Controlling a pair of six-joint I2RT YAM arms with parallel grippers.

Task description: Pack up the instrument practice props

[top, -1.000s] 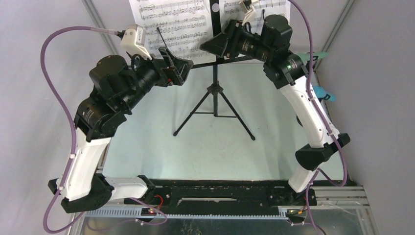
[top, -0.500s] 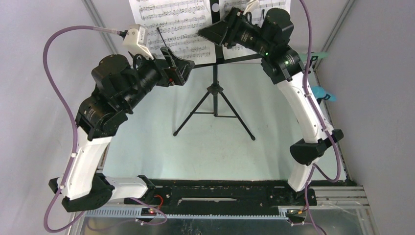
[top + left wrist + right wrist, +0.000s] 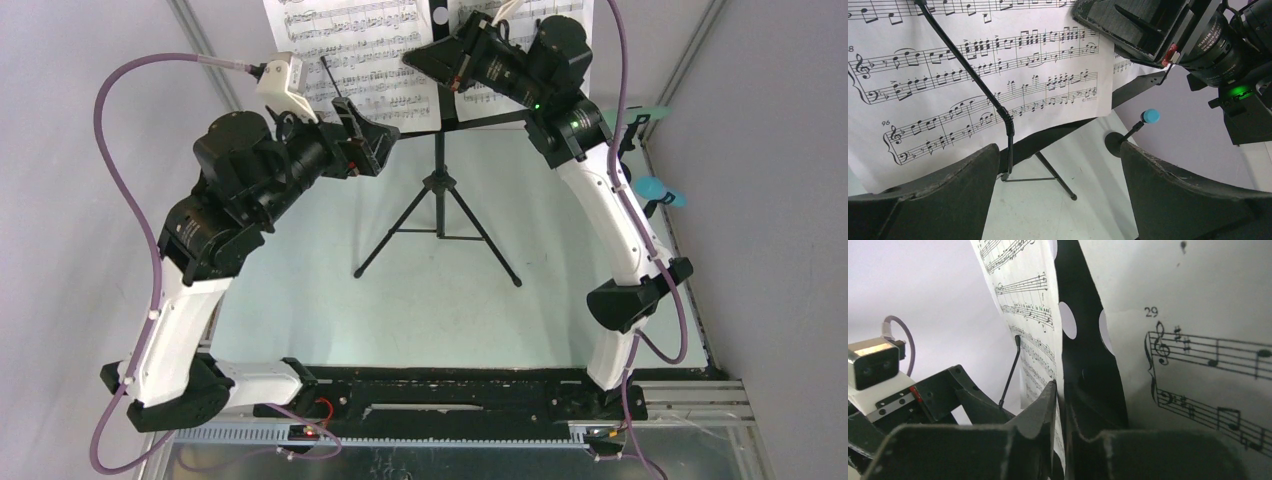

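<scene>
Nothing looks packed yet: the music stand (image 3: 438, 185) stands unfolded on the surface (image 3: 450, 310), sheet-music pages (image 3: 350, 50) on its desk. The right gripper (image 3: 1060, 392) has its jaws pinched on the left page (image 3: 973, 75) at its inner edge, while the left gripper (image 3: 1058, 165) hangs nearby, jaws apart.

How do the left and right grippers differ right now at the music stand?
The left gripper is wide open; the right gripper is pinched nearly shut. The left gripper holds nothing, short of the left sheet-music page; the right gripper appears to clamp that page's inner edge. Both are black, two-fingered and face the music rack.
</scene>
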